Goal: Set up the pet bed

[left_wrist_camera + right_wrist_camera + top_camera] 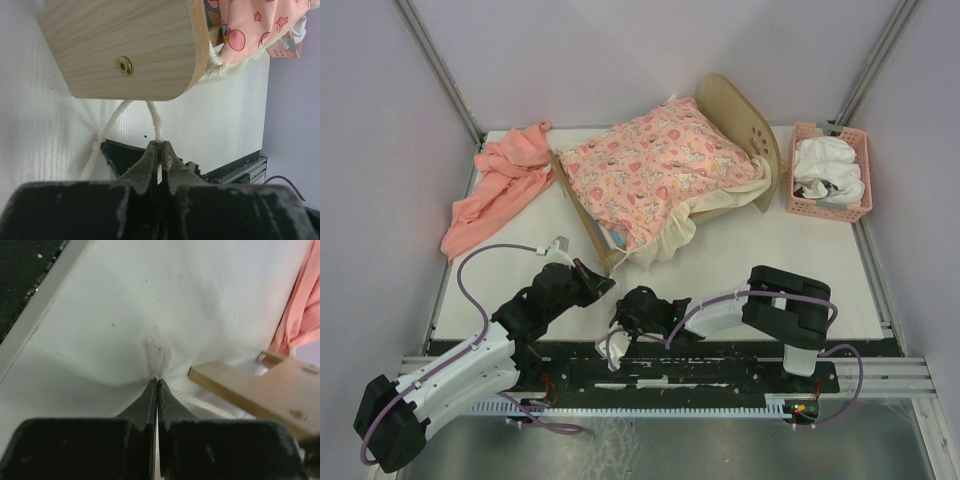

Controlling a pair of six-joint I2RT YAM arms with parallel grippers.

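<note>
The pet bed (582, 215) stands at the middle back, a light-wood frame with a rounded headboard (745, 125). A pink patterned cushion (655, 170) covers it. My left gripper (608, 284) is just in front of the footboard (125, 45). In the left wrist view it (159, 143) is shut on a white rope (155, 117) that hangs from the frame. My right gripper (618, 318) is close beside it, low over the table. In the right wrist view it (157, 380) is shut on a frayed white rope end (158, 354).
A salmon-pink cloth (500, 185) lies at the back left and shows in the right wrist view (300, 315). A pink plastic basket (860, 170) with white fabric stands at the back right. Cream fabric (670, 235) hangs off the bed's near side.
</note>
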